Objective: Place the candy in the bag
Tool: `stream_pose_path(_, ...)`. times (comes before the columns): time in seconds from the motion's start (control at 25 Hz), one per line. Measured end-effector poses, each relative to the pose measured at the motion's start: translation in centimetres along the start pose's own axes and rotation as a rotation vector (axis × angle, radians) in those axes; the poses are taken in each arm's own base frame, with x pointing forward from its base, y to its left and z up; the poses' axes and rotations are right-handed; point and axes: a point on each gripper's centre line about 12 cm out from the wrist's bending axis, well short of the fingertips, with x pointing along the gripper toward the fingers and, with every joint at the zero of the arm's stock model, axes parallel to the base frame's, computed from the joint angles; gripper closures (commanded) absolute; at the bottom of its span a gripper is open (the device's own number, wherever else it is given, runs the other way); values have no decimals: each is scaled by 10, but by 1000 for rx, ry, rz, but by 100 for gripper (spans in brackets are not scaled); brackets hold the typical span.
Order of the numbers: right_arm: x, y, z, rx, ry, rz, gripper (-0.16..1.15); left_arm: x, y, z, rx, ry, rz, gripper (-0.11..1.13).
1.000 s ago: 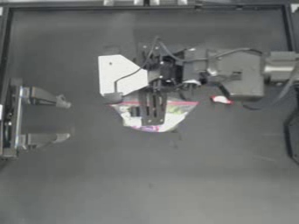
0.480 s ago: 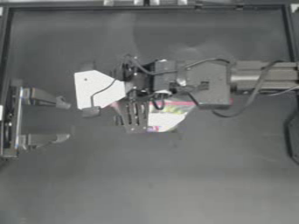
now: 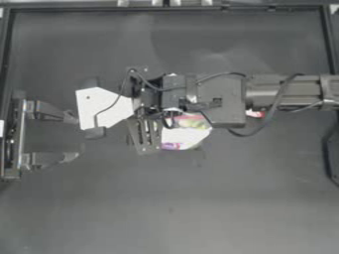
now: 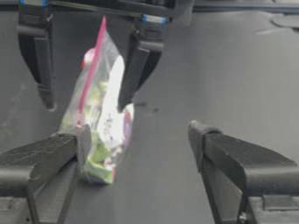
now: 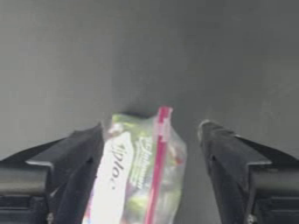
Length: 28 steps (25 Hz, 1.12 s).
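Over the dark table (image 3: 198,208), your right gripper (image 5: 153,144) straddles the bag (image 5: 143,170) with jaws spread, while your left gripper (image 4: 134,144) waits released nearby.

The right arm (image 3: 291,92) is a dark tube with black cables, a grey housing and dark jaws.

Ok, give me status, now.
Right hand open, jaws either side of the upright bag. Left hand open, parked at left edge. Candy on table beside right arm, not yet bagged.
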Motion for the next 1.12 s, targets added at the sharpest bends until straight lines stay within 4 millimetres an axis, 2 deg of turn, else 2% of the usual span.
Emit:
stream_pose_path(0.24,6,-1,-2,-12,20,-10,16,0,0,-1,0,2,-2,4)
stream_pose_path(1.12,14,-1,-2,-12,46,-5,17,0,0,-1,-2,2,0,5)
